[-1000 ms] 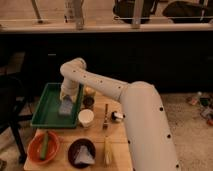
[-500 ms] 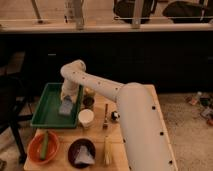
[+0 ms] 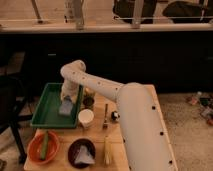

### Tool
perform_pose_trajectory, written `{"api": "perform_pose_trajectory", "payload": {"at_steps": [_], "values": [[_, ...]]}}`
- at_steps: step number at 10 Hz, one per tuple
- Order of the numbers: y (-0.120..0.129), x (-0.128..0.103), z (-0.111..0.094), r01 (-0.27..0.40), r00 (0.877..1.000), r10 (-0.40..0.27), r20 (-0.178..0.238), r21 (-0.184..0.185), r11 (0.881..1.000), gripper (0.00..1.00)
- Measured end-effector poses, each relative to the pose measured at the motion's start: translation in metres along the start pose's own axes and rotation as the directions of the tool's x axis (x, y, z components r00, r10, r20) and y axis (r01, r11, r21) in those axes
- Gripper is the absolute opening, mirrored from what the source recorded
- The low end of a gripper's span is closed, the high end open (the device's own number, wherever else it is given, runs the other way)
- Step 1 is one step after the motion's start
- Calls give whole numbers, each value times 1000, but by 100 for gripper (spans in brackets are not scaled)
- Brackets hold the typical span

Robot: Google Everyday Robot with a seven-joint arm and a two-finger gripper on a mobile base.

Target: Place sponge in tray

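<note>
Hand (image 3: 68,98) low over the green tray (image 3: 44,107), at its right side, directly above the sponge (image 3: 66,107); cannot tell whether it grips. Sponge sits inside the tray, so placement looks essentially done. Table (image 3: 127,107): one cup (image 3: 85,119), one orange bowl (image 3: 43,148), one dark bowl (image 3: 82,153), one fork (image 3: 105,117).

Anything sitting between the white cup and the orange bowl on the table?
No. In the camera view, only bare table lies between the white cup and the orange bowl. The gripper is over the green tray, at the sponge.
</note>
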Motion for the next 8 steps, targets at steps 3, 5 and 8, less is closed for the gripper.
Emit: {"api": "perform_pose_trajectory", "payload": {"at_steps": [3,5,8], "values": [[0,0,0,0,1000,0,0,0,1000,75],[0,0,0,0,1000,0,0,0,1000,80],[0,0,0,0,1000,0,0,0,1000,80]]}}
